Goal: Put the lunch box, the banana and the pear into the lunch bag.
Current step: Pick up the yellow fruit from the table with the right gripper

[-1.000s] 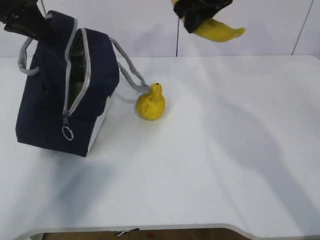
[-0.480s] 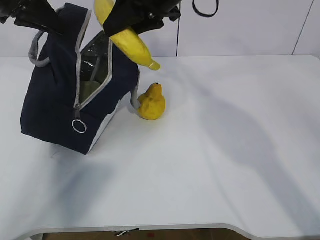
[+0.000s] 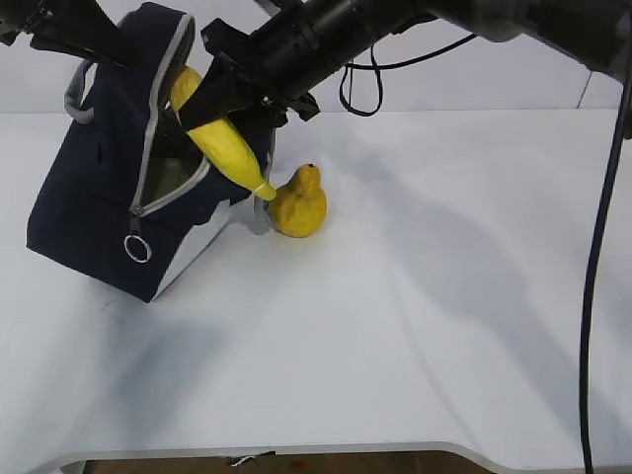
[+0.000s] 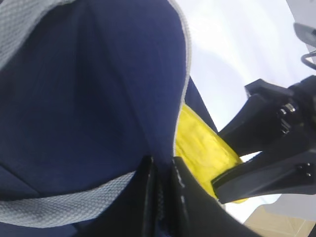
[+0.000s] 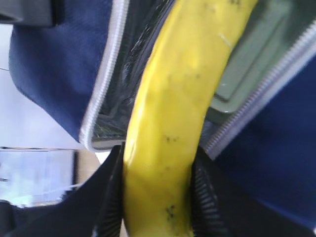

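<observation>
The navy lunch bag [image 3: 89, 197] stands tilted on the white table, unzipped, its mouth facing right. My left gripper [image 3: 104, 44] is shut on the fabric at the bag's top [image 4: 162, 170] and holds it up. My right gripper [image 3: 212, 94] is shut on the banana [image 3: 225, 143]. The banana's upper end is in the bag's mouth and its lower tip points down toward the pear [image 3: 298, 204]. The pear lies on the table by the bag's grey strap. Inside the bag, past the banana [image 5: 182, 98], lies the pale green lid of the lunch box [image 5: 247, 64].
The zipper's ring pull [image 3: 137, 249] hangs low on the bag's front. The right arm's black cable [image 3: 602, 227] hangs along the right side. The white table [image 3: 444, 296] stretches right and forward of the pear.
The right gripper has come down and left with the banana, from above the table to the bag's mouth. The bag has tipped further back and its mouth has widened.
</observation>
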Tool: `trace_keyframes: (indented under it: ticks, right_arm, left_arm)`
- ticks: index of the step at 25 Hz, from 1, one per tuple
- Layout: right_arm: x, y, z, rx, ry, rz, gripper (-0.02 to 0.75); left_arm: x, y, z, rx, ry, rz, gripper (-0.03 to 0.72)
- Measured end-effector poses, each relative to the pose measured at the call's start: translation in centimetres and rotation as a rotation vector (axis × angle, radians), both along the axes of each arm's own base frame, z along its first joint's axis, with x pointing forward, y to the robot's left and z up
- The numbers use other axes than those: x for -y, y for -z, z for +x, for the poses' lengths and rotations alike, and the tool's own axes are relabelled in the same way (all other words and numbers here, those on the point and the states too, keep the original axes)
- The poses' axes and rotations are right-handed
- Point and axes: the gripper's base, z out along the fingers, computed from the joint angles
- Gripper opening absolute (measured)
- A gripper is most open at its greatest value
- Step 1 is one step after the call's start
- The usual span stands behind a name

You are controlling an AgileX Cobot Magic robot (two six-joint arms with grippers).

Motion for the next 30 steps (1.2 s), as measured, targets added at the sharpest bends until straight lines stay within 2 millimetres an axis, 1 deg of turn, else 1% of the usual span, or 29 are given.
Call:
trace_keyframes:
  ticks: [5, 13, 17, 22, 26, 30]
  right_arm:
    - [-0.7, -0.8, 0.5, -0.016, 0.057, 0.133, 0.286]
    - [-0.9, -2.3, 0.7, 0.012, 0.069, 0.197, 0.286]
    - [-0.2, -2.6, 1.0, -0.003, 0.078, 0.212, 0.286]
    - [0.4, -3.3, 1.3, -0.037, 0.086, 0.278, 0.286]
    - [0.4, -3.4, 1.6, -0.029, 0.122, 0.303, 0.286]
    - [-0.1, -2.3, 2.6, -0.027, 0.188, 0.324, 0.286]
  left_arm:
    - [0.0, 0.0, 0.0, 0.001, 0.001, 0.001, 0.025]
    - [-0.1, 0.0, 0.0, 0.011, 0.004, 0.004, 0.025]
    - [-0.1, 0.0, 0.1, 0.014, 0.004, 0.008, 0.025]
    - [-0.1, 0.0, 0.1, 0.02, -0.002, 0.012, 0.025]
    - [-0.2, 0.0, 0.3, 0.034, -0.014, 0.012, 0.025]
    - [-0.2, 0.0, 0.4, 0.039, -0.019, 0.015, 0.025]
